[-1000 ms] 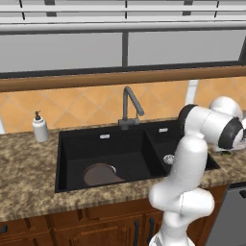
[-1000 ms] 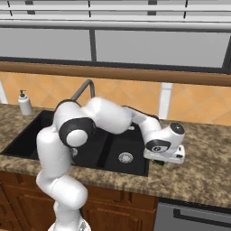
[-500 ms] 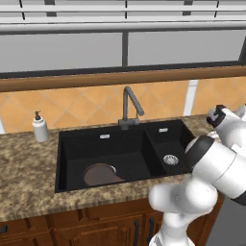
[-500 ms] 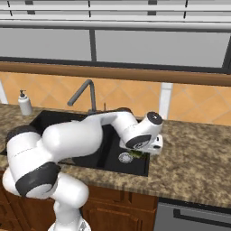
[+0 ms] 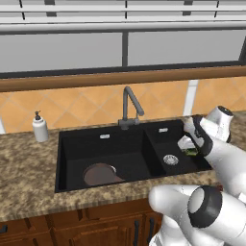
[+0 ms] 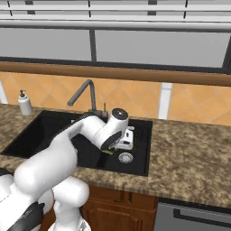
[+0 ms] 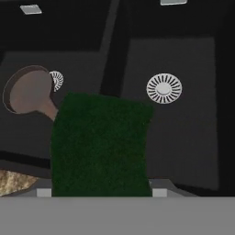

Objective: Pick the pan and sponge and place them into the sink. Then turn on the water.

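At the far left of the left base view a white soap bottle (image 5: 40,129) stands on the speckled brown worktop (image 5: 26,178), close beside the sink's left end; the sink is black with a large basin on the left and a smaller one on the right; the pan (image 5: 99,174) lies flat on the floor of the large basin, near its front wall, its brown inside facing up; in the hand view the pan (image 7: 27,90) sits beside a silver drain, partly covering it; behind the divider between the basins the grey faucet (image 5: 130,106) rises from the worktop, its spout angled toward the small basin; a round silver drain (image 5: 170,159) lies on the floor of the small basin; to the right of it the gripper (image 5: 190,149) hangs over the small basin, pinching the green sponge (image 5: 191,152) between its fingers; in the right base view the sponge (image 6: 108,151) shows as a green sliver under the white hand, just left of the drain; in the hand view the sponge (image 7: 100,144) is held above the divider, clear of the sink floor.
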